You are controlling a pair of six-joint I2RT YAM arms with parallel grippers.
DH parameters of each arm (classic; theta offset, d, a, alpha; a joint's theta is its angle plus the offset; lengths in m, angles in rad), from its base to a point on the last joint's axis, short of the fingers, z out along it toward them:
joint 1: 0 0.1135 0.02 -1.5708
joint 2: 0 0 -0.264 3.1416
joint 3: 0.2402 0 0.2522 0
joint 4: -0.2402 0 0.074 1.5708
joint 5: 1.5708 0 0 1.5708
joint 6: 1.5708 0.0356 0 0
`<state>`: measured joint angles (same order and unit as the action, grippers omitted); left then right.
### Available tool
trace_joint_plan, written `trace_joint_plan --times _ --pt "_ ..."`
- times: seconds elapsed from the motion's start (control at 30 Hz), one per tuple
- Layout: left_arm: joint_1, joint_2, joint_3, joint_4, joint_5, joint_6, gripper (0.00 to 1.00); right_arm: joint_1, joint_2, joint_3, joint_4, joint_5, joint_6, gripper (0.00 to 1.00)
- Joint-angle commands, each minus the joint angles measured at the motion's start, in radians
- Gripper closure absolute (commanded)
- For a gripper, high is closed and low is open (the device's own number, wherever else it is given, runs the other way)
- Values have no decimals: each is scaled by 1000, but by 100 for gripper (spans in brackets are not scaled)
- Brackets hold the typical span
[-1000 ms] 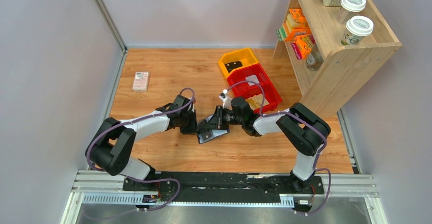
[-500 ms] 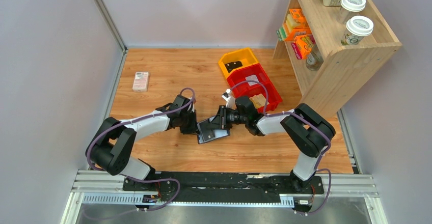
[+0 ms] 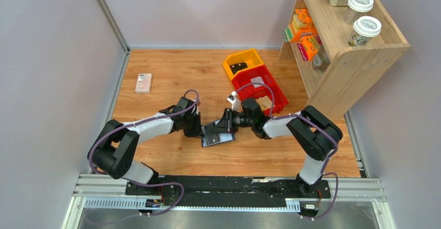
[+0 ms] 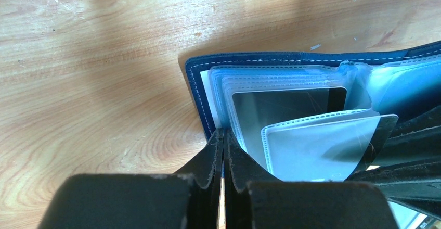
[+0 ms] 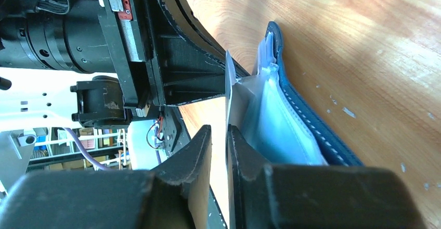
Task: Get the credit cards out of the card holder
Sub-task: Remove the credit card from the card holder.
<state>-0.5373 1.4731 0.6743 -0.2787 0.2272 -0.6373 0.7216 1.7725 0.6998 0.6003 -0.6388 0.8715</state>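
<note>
Between the two arms, near the middle of the table (image 3: 171,73), the card holder (image 3: 216,135) lies open, with the left tool (image 3: 200,131) at its left edge and the right tool (image 3: 225,126) at its right. From overhead both tools are too small to read, but the wrist views show more. The left wrist view shows the left tool pinched tight on the navy rim of the card holder beside a stack of clear sleeves (image 4: 317,140), with one dark credit card (image 4: 283,104) sitting in a sleeve; not all of this can be made out from above. The right wrist view shows the right tool at a narrow gap with a thin pale edge (image 5: 228,91) inside it (card or sleeve, I cannot tell). That edge lies along one finger, and the other finger stands clear of it. Compared with a second ago, the right arm's wrist has shifted slightly toward the red bin (image 3: 260,79), while the left arm and the card holder lie as they did. Counted: one card holder, one credit card plainly seen, two arms, two bins (the red bin and a yellow bin (image 3: 252,58)), one pink-white box (image 3: 143,83), and two lidded cups (image 3: 360,2) on the shelf (image 3: 353,67).
</note>
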Motion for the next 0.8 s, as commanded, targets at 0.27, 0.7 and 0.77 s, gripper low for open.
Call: trace_joint_plan --times 0.27,0.7,0.77 --pt "-4 69 -50 -51 -109 54 98 -20 -45 -29 85 -75 9 84" --pt "-6 -161 -38 -47 -94 25 86 -28 4 -51 33 27 26 99" --pt "-4 -190 -22 -37 -68 11 82 -25 15 -52 27 45 30 99"
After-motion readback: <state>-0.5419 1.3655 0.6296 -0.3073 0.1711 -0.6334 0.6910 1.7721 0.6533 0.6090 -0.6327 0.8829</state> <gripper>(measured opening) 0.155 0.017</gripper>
